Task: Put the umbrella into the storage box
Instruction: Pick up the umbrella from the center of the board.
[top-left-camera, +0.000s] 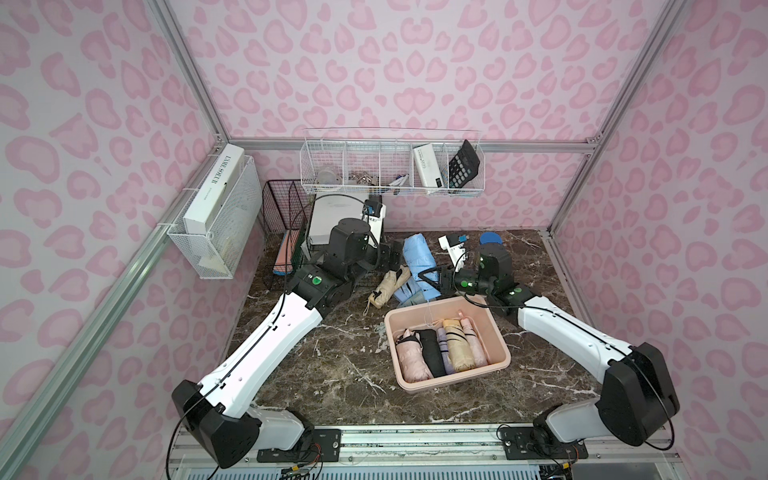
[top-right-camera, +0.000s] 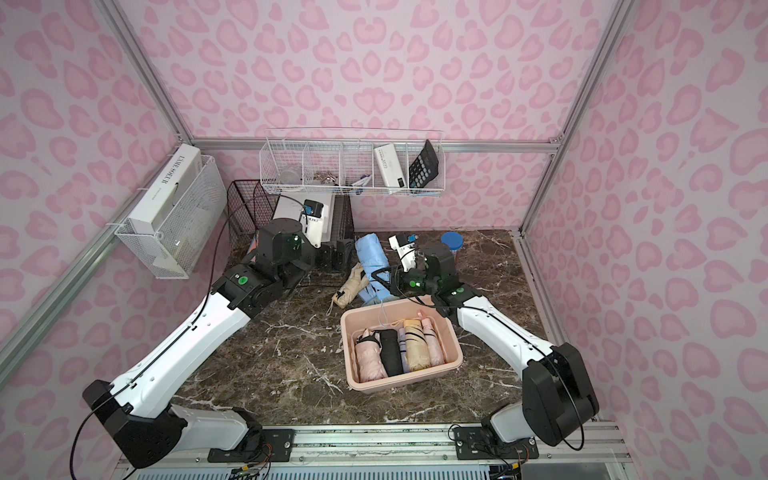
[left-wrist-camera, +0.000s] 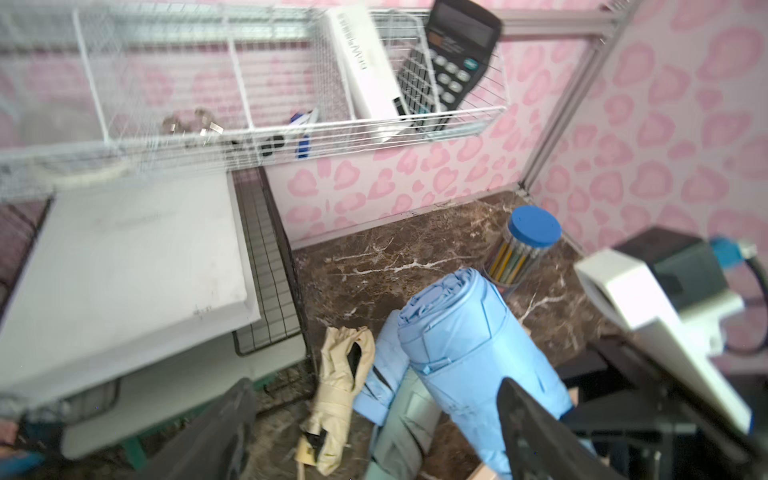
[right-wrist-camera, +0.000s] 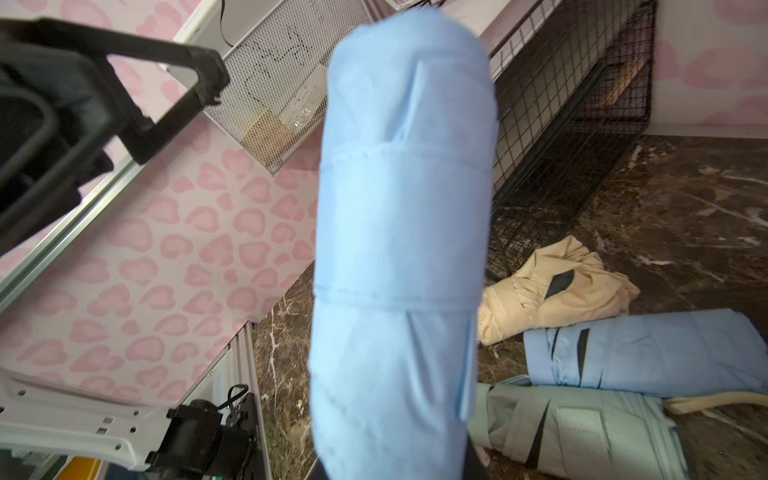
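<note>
Light blue, plain: umbrella (right-wrist-camera: 399, 249). Pale pink: storage box (top-left-camera: 457, 376). Dark brown marble, white veins: worktop (top-left-camera: 332, 365). Pale pink with darker pink leopard spots: walls (top-left-camera: 415, 62). Black: file rack (top-left-camera: 282, 208). White: wire basket (top-left-camera: 357, 166).

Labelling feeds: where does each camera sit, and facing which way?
Top views: high behind the bases, looking down at the storage box; left arm and right arm show.
Left wrist: on left arm, faces the white wire basket; open left gripper shows.
Right wrist: on right arm, looks along the held light blue umbrella; left gripper shows.
Shared: both wrists see that umbrella.
</note>
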